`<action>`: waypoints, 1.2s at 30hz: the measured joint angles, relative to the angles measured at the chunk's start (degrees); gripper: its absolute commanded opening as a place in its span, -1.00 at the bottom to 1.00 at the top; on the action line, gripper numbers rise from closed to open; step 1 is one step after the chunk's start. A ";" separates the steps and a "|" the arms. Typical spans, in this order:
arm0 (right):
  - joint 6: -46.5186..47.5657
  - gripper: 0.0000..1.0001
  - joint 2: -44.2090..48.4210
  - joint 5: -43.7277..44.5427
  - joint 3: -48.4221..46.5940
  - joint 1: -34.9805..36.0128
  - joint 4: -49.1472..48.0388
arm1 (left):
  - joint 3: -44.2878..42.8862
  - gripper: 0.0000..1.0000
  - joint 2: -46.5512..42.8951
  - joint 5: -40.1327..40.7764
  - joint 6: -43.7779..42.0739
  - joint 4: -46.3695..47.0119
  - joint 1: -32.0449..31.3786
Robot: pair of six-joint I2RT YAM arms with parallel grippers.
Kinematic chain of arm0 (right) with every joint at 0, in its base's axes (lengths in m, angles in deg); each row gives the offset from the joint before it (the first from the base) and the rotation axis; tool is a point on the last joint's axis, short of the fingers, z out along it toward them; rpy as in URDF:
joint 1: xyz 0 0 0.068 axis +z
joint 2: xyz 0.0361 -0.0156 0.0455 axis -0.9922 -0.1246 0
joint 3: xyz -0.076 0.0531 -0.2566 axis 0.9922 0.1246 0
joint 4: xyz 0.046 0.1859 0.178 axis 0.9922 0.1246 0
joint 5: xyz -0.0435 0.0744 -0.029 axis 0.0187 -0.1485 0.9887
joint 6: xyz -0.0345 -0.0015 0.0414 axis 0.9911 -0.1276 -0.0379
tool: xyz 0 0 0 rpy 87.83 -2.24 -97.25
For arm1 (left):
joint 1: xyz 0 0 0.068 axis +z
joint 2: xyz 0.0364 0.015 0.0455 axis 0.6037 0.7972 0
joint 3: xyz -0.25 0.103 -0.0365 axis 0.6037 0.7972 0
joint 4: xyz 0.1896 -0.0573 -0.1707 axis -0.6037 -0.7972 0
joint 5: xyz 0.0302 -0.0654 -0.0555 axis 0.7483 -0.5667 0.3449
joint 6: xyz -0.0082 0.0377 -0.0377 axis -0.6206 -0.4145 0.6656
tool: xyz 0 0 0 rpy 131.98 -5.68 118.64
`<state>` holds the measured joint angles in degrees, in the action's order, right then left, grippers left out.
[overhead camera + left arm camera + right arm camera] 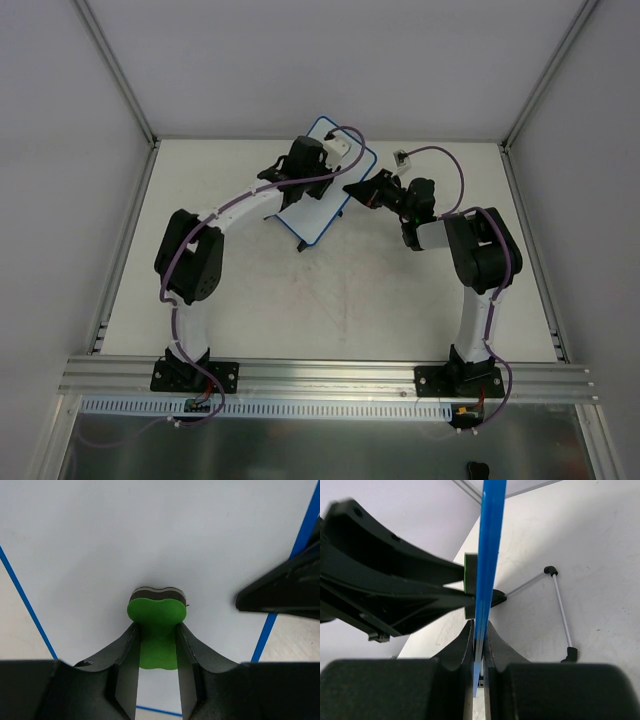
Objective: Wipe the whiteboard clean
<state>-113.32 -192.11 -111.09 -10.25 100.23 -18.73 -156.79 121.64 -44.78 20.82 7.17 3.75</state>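
White with a thin blue rim, the whiteboard (318,212) sits tilted toward the far middle of the table (350,310), held between the two arms. Whether its lower corner touches the table cannot be told.

The right fingers (461,652) are pressed together on the whiteboard's right edge. They pinch the blue rim, which runs straight up between them in the right wrist view.

The left fingers (124,652) reach over the whiteboard's face from its left side and pinch a small green eraser (157,614) with a dark bottom layer. That dark layer lies flat against the whiteboard's face, and the surface around it is white but for a small dark mark at the eraser's right edge. In the left wrist view, one dark right finger crosses the whiteboard's blue rim just right of the eraser.

On the far side of the whiteboard from the eraser, a thin metal rod (559,600) with black tips rests on the table.
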 measured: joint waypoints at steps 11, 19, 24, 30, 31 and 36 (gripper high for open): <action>0.42 -1.00 0.04 -1.09 0.00 0.24 -1.27 | 15.39 -1.00 -8.41 4.48 11.85 -3.13 4.76; 1.40 -1.00 0.26 -1.60 0.00 0.72 -1.86 | 33.99 -1.00 -29.51 12.39 33.16 -6.23 12.79; 1.42 -1.00 0.26 -1.62 0.00 0.74 -1.86 | 44.33 -1.00 -43.98 17.68 43.12 -7.08 12.22; 1.44 -1.00 0.26 -1.62 0.00 0.76 -1.88 | 51.98 -1.00 -49.51 19.76 50.93 -8.61 12.68; 1.46 -1.00 0.26 -1.62 0.00 0.76 -1.88 | 52.81 -1.00 -49.53 19.78 51.76 -9.25 12.92; 1.44 -1.00 0.26 -1.62 0.00 0.76 -1.88 | 56.50 -1.00 -48.63 19.47 56.57 -12.24 15.02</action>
<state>-111.88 -191.85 -112.71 -10.25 100.99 -20.61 -100.29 73.01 -25.31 77.39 -5.07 18.76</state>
